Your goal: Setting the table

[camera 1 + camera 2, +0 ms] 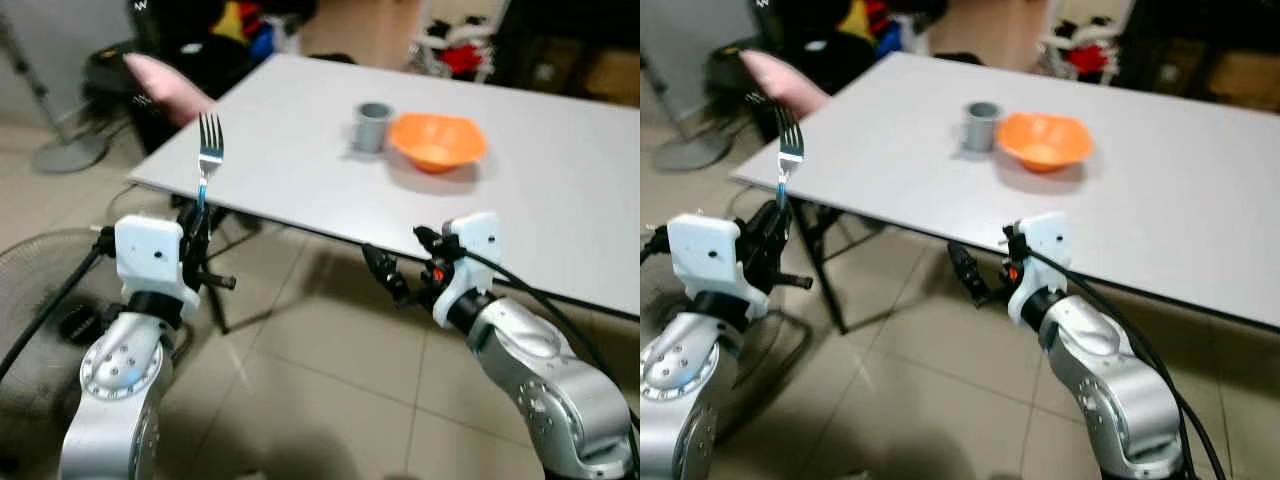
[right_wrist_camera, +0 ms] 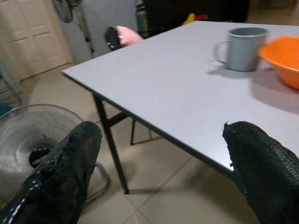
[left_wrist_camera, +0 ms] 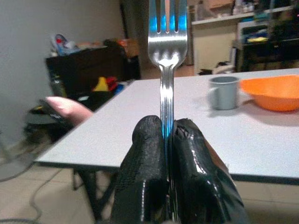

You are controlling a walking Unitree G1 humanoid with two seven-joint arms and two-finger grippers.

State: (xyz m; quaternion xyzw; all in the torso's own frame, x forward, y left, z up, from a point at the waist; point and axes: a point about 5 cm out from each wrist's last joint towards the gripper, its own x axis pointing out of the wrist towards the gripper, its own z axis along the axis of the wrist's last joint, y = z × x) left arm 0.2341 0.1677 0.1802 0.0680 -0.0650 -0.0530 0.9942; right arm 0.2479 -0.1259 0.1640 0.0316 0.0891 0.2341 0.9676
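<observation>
- Left gripper [image 1: 197,222]: nearest the camera, raised in front of the table's near edge, close to its left corner. Fingers [image 3: 149,154] pinched tight on the handle of a fork [image 1: 208,160].
- Fork stands upright, tines up, gripped low on the handle. Judgement: held vertical for carrying, so it clears the table edge on the approach; it will need tipping flat before it is laid down.
- Right gripper [image 1: 398,280]: above and in front of the near edge, about mid-length. Its fingers [image 2: 70,158] spread wide with nothing between them; probably ready for the next item or simply parked.
- Table [image 1: 300,190]: white top, dark legs. Grey mug [image 1: 371,127] and orange bowl [image 1: 437,141] sit just beside each other toward the far side, mug to the left.
- Judgement: bowl and mug mark the place setting; the fork likely belongs on the bare top beside the bowl, still well apart from it.
- Pink object [image 1: 165,80] off the far left corner, blurred; cannot tell what it is.
- Floor fan [image 2: 28,140] on the tiles at the robot's left.
</observation>
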